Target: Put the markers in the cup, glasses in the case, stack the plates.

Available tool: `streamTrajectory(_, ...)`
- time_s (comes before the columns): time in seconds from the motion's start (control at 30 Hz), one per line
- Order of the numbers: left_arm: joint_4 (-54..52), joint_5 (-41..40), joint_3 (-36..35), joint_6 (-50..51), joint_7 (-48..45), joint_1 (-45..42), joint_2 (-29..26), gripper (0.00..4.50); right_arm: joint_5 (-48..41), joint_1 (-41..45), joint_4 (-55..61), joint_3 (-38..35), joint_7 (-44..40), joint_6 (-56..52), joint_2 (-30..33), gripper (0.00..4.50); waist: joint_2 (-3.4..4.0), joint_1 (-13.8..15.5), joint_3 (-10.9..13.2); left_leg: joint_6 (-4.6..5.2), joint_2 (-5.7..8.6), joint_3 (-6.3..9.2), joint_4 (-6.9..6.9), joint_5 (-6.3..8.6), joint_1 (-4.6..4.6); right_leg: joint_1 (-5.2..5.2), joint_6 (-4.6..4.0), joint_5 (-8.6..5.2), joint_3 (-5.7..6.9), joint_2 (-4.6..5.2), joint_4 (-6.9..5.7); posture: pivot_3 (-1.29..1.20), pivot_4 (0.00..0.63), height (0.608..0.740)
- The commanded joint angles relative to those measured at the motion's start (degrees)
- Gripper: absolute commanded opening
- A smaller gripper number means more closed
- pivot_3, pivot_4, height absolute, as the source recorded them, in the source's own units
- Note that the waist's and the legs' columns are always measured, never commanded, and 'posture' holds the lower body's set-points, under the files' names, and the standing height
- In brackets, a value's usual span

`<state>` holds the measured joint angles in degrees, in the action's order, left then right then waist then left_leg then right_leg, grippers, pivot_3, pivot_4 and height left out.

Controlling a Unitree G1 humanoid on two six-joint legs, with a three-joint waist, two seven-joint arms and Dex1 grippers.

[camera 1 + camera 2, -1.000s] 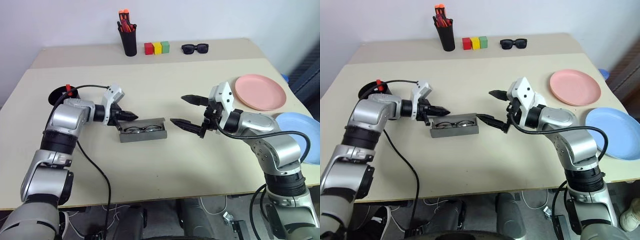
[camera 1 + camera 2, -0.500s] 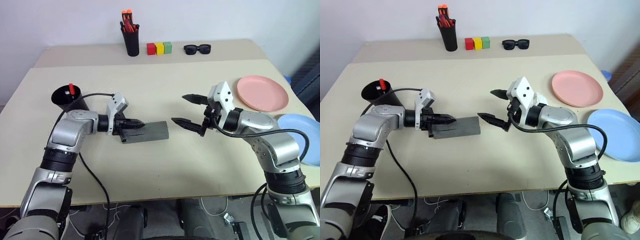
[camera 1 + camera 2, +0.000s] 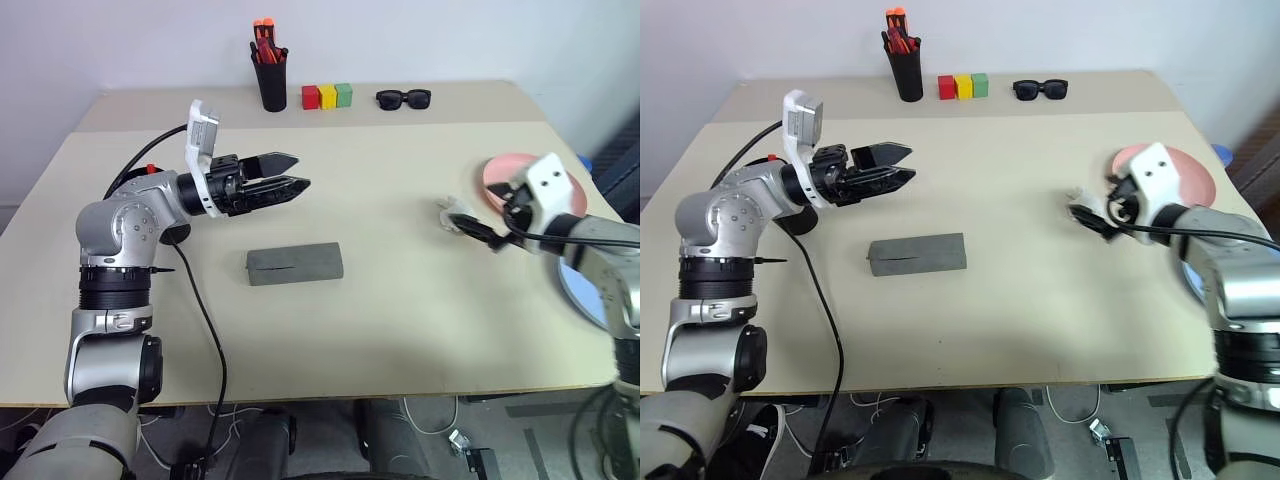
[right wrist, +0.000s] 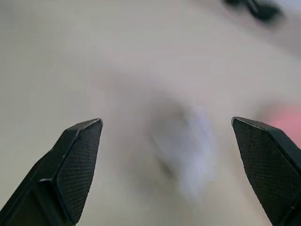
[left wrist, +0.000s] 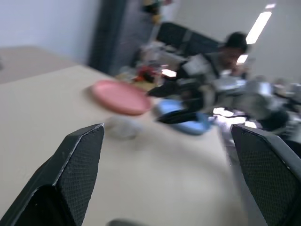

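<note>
Case (image 3: 295, 265) lid now shut, left claw (image 3: 288, 171) raised, wide, seemingly empty

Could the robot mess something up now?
Maybe. The right tool is open and blurred, close to the pink plate; it could knock the plate instead of picking it up neatly. The blue plate is partly hidden behind that arm at the table's edge, so a bump might push it off. The left tool is open above the table, up from the closed grey case, so it seems safe.
</note>
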<state>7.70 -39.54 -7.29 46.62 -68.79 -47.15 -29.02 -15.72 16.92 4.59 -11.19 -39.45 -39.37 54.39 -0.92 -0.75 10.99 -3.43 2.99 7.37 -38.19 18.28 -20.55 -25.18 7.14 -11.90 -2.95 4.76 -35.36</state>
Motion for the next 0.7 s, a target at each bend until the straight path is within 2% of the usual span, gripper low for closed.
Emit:
streamTrajectory(0.03,-0.73,-1.2,0.71,-0.35,-1.54,0.21,-0.46,4.49,5.06,-5.43,0.14,-1.89,1.69,-2.46,5.1,4.5,0.0,-0.05,0.0,0.0,0.0,-0.02,-0.01,0.0,0.02,0.03,0.0,0.0,0.0,0.0,0.0,0.0,0.15,0.74)
streamTrajectory(0.17,2.22,-0.45,1.13,-1.92,-3.24,-1.25,-0.58,4.49,4.74,-8.83,1.41,-5.72,4.23,-10.1,5.26,4.5,0.02,-0.56,-0.01,0.0,-0.03,-0.21,-0.05,-0.01,0.16,0.09,0.0,0.0,-0.14,-0.03,-0.03,0.0,0.15,0.74)
streamTrajectory(0.37,3.49,3.37,4.23,-7.69,-4.9,-0.81,-0.63,4.49,6.27,-12.22,-0.45,-7.22,6.83,-14.24,4.2,4.5,0.02,-0.07,-0.01,0.0,-0.04,-0.22,-0.06,-0.01,0.17,0.15,0.0,0.0,-0.15,-0.04,0.02,0.0,0.15,0.74)
streamTrajectory(0.5,2.86,5.66,5.63,-11.1,-5.33,0.12,-1.23,4.5,5.63,-12.4,-1.56,-6.93,6.65,-15.34,3.08,3.29,0.02,-0.01,-0.01,0.0,-0.04,-0.21,-0.06,-0.01,0.17,0.17,0.01,0.0,-0.14,-0.03,0.06,0.0,0.15,0.74)
streamTrajectory(0.7,2.31,5.61,5.15,-12.65,-5.81,0.98,-2.68,4.5,7.4,-9.12,-5.14,-4.43,7.38,-13.02,3.64,0.19,0.02,-0.23,-0.02,0.01,-0.05,-0.21,-0.05,0.0,0.2,0.21,0.01,0.0,-0.14,-0.04,0.08,0.0,0.15,0.74)
